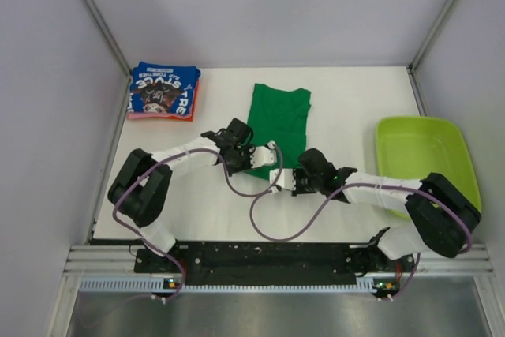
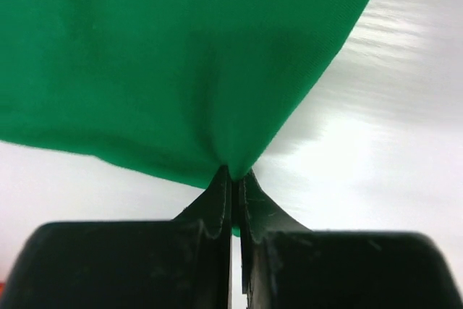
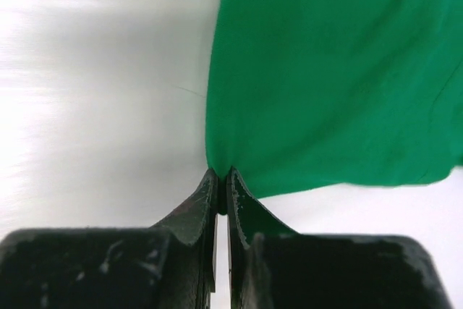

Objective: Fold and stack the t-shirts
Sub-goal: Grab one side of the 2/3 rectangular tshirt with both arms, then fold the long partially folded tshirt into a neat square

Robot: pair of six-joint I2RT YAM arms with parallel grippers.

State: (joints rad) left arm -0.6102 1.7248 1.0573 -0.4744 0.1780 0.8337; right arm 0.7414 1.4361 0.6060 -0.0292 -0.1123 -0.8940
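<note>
- Left gripper (image 2: 233,174) pinched tight on the plain bright green cloth t-shirt's (image 1: 281,116) near hem, mid-table
- Right gripper (image 3: 219,174) likewise clamped there
- Folded blue printed t-shirt (image 1: 164,88) tops orange-pink t-shirt (image 1: 191,105), back left
- Lime-green hard plastic tub (image 1: 424,157) right, shirts outside it

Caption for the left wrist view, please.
Left gripper shut on an edge of the green t-shirt, cloth puckered at the pinch, white table beyond.
</note>
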